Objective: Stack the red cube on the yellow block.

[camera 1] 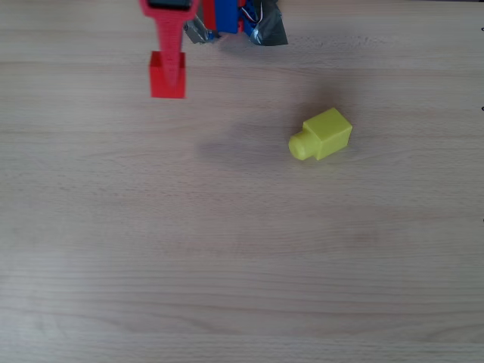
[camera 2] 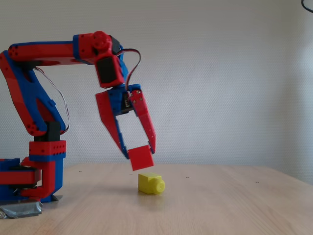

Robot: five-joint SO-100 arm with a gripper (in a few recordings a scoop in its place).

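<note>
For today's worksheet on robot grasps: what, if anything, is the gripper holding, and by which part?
The gripper holds the red cube, pinched by two opposite side faces between its fingers' tips, tilted, in the air above the table.

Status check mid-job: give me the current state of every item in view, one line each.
Small bright-red plastic cube: held off the table, tilted, between the jaws.
Small bright-yellow plastic block: resting on the table, on its side, round stub pointing sideways, nothing on it.
Red-and-blue gripper: raised, jaws closed on the red cube.
Wooden table: carrying the yellow block.
</note>
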